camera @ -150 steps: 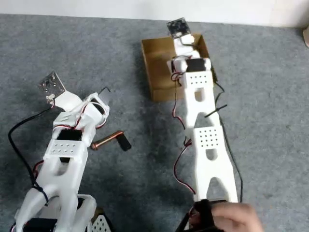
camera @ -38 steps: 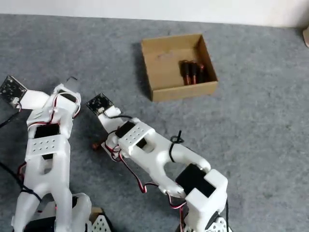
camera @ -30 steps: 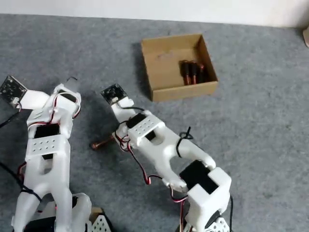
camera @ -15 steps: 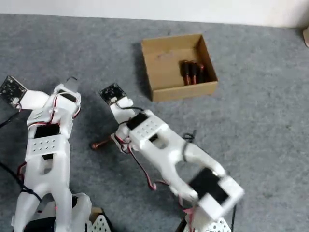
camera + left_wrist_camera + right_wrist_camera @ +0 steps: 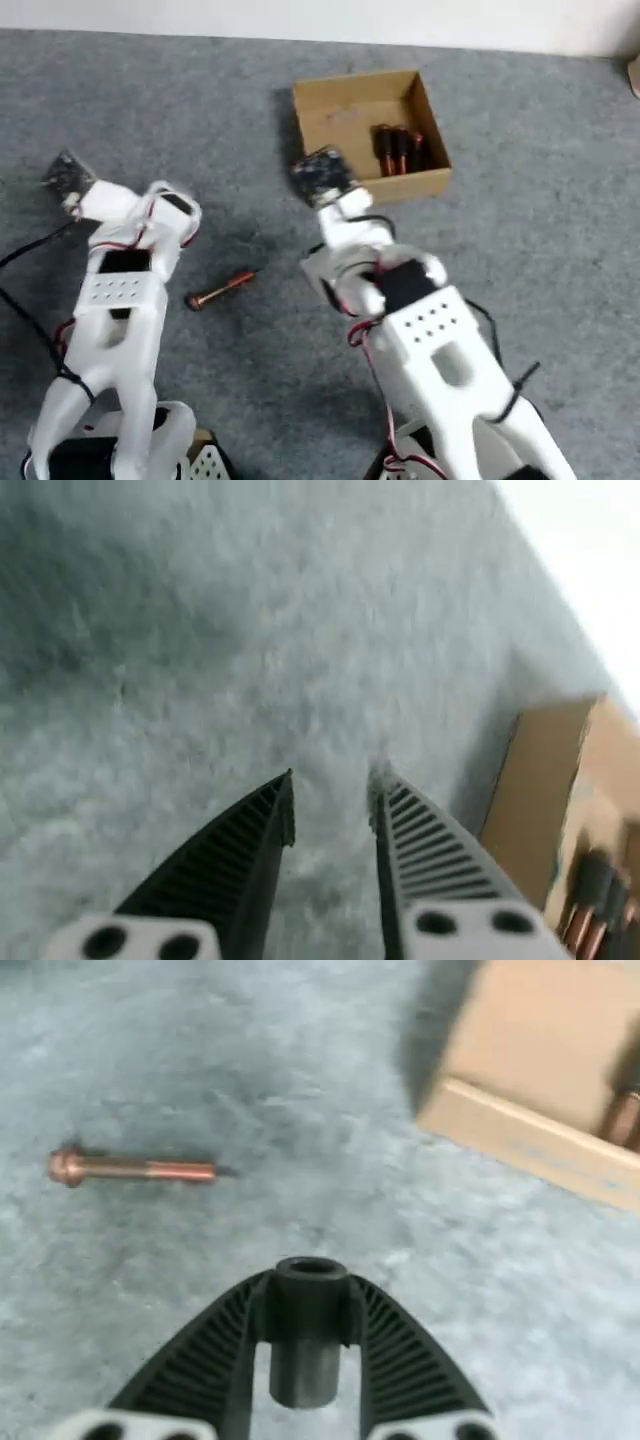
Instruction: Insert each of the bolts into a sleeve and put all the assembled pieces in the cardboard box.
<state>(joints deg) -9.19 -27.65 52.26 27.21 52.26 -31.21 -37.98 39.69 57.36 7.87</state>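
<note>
A grey carpeted table [image 5: 520,220] carries the whole scene, with a cardboard box [image 5: 380,190] standing open toward its far side. The right arm [image 5: 440,340] stretches up toward the box, its wrist hanging just off the box's near wall at the left corner. The left arm [image 5: 115,300] stands well apart from the box, out to its left, with its wrist above bare carpet.

Seen from the right wrist, the box [image 5: 540,1050] lies near and off to one side of the right gripper [image 5: 307,1282], whose jaws are clenched around a dark sleeve [image 5: 300,1360]. The sleeve is held upright with its hollow end facing outward past the fingertips. Seen from the left wrist, the left gripper [image 5: 332,780] has its jaws released, nothing but carpet between them, and a corner of the box [image 5: 545,770] stands beyond them.

Inside the box, against its right-hand wall, lie several assembled pieces [image 5: 398,148], side by side and touching. A single copper-coloured bolt [image 5: 222,289] lies flat on the carpet well apart from the box, nearer the arms' bases and between the two arms; from the right wrist the bolt [image 5: 130,1168] shows its head pointing away from the box.
</note>
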